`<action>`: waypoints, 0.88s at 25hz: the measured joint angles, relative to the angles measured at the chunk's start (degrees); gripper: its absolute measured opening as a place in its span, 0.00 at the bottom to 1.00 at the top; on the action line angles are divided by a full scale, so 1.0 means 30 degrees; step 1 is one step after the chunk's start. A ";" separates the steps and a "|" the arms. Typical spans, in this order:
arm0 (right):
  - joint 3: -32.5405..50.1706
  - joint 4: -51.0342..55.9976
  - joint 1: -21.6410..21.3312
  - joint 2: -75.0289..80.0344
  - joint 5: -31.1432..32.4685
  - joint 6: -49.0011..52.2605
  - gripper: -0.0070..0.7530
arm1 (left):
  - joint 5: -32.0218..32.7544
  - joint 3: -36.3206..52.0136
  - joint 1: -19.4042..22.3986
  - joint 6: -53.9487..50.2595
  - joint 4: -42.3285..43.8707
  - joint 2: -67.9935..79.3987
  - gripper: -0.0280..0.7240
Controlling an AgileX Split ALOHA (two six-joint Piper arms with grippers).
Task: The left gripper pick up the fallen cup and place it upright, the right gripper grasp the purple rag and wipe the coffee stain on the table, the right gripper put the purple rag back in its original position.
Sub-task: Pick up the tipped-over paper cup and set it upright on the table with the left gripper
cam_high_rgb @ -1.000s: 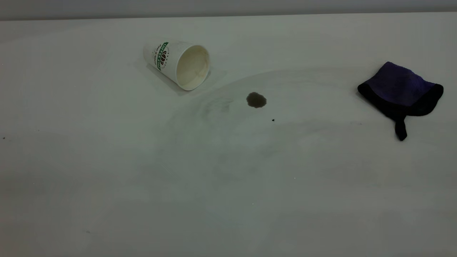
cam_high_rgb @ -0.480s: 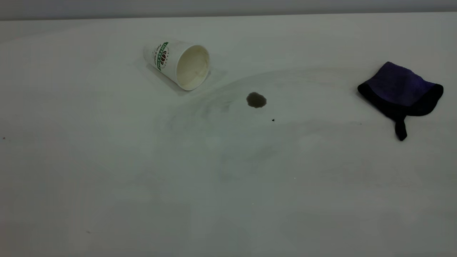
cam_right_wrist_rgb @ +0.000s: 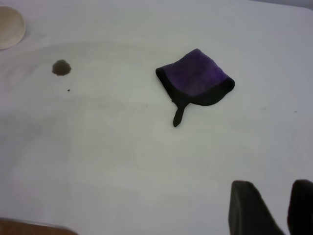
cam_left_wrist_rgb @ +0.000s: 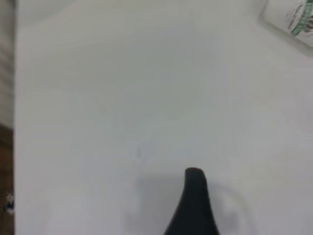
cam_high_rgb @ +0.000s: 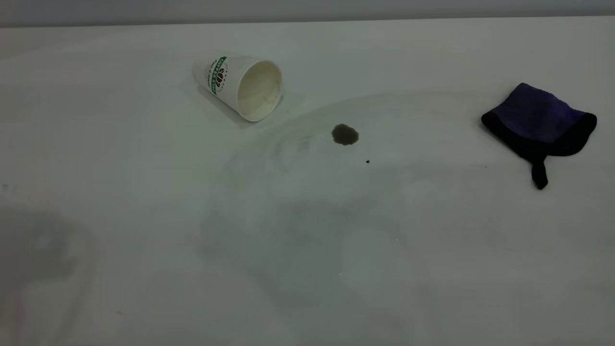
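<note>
The fallen cup (cam_high_rgb: 238, 86) lies on its side at the back left of the table (cam_high_rgb: 307, 250), its mouth facing the coffee stain (cam_high_rgb: 345, 134). The purple rag (cam_high_rgb: 538, 120) lies at the right, tab pointing forward. Neither gripper shows in the exterior view. In the left wrist view my left gripper (cam_left_wrist_rgb: 254, 181) shows one black finger (cam_left_wrist_rgb: 194, 200) over bare table, far from the cup (cam_left_wrist_rgb: 293, 17). My right gripper (cam_right_wrist_rgb: 274, 185) has a narrow gap between its fingers, empty, well short of the rag (cam_right_wrist_rgb: 195, 78). The stain (cam_right_wrist_rgb: 61, 67) and cup rim (cam_right_wrist_rgb: 10, 27) lie beyond.
A tiny black speck (cam_high_rgb: 367, 161) sits just right of the stain. The table's far edge (cam_high_rgb: 307, 21) runs along the back. The table's side edge (cam_left_wrist_rgb: 13, 147) shows in the left wrist view, and a brown strip (cam_right_wrist_rgb: 29, 227) past the table's edge in the right wrist view.
A faint grey shadow has spread over the table's front left in the exterior view. The cup, the stain and the rag have not moved.
</note>
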 joint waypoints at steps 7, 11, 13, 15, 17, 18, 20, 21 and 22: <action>0.0000 0.0000 0.0000 0.0000 0.0000 0.0018 0.32 | -0.0846 -0.4115 -0.4337 -0.3207 0.3427 0.7538 0.97; 0.0000 0.0000 0.0000 0.0000 0.0000 0.0018 0.32 | 0.0030 -0.6792 -0.6736 -0.6295 0.6110 1.1959 0.97; 0.0000 0.0000 0.0000 0.0000 0.0000 0.0018 0.32 | 0.0294 -0.7964 -0.7761 -0.7640 0.7577 1.3988 0.96; 0.0000 0.0000 0.0000 0.0000 0.0000 0.0018 0.32 | 0.0731 -0.9179 -0.8835 -0.8814 0.8880 1.6071 0.95; 0.0000 0.0000 0.0000 0.0000 0.0000 0.0018 0.32 | 0.1683 -1.0235 -0.9686 -0.9928 1.0153 1.7787 0.94; 0.0000 0.0000 0.0000 0.0000 0.0000 0.0001 0.32 | 0.2073 -1.0783 -1.0044 -1.0477 1.0736 1.8640 0.94; 0.0000 0.0000 0.0000 0.0000 0.0000 0.0001 0.32 | 0.2824 -1.1742 -1.0539 -1.1340 1.2178 2.0077 0.93; 0.0000 0.0000 0.0000 0.0000 0.0000 0.0018 0.32 | 0.3029 -1.2272 -1.0709 -1.1748 1.2812 2.0780 0.93; 0.0000 0.0000 0.0000 0.0000 0.0000 0.0018 0.32 | 0.3168 -1.2815 -1.0805 -1.2101 1.3284 2.1429 0.93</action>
